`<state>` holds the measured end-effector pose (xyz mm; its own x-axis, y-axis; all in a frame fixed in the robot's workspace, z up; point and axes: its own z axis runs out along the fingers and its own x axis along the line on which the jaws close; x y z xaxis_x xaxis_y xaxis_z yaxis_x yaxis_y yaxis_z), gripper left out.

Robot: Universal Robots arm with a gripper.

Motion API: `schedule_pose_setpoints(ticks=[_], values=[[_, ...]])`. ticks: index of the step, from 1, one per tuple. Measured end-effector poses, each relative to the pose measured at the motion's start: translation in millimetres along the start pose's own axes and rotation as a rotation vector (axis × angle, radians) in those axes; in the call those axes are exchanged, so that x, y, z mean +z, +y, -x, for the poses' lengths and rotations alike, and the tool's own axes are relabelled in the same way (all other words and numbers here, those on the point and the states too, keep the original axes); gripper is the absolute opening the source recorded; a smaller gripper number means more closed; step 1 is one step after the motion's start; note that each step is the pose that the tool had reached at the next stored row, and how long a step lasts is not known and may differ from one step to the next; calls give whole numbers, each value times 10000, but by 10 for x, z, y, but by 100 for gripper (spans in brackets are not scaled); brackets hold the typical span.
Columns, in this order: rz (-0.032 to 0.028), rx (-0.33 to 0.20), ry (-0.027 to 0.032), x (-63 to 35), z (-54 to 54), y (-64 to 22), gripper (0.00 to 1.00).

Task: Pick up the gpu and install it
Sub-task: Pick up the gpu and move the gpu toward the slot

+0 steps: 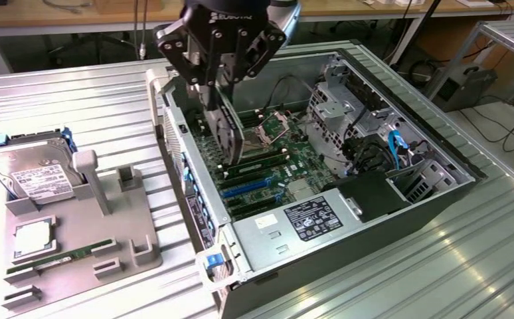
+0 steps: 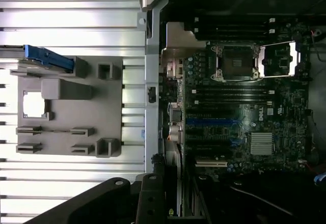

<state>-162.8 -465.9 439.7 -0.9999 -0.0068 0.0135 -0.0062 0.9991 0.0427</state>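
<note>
I am gripping the gpu [image 1: 228,129] in my pincer [image 1: 214,93], the jaws closed on its upper edge, and I am holding it upright, edge down. Its lower end is hanging inside the open case [image 1: 354,256], close to the rear wall, just over the motherboard [image 1: 283,149] and near the blue slots [image 1: 244,188]. I cannot tell whether it is touching a slot. Farther off, a grey tray [image 1: 115,226] is lying on the counter [image 1: 80,93] beside the case, carrying a hard drive [image 1: 31,176] and a memory stick [image 1: 58,260].
</note>
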Motion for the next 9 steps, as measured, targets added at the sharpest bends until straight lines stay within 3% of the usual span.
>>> schedule_pose_setpoints(ticks=[9], values=[[-11, 1, 31, 86, 412, 6, 26]])
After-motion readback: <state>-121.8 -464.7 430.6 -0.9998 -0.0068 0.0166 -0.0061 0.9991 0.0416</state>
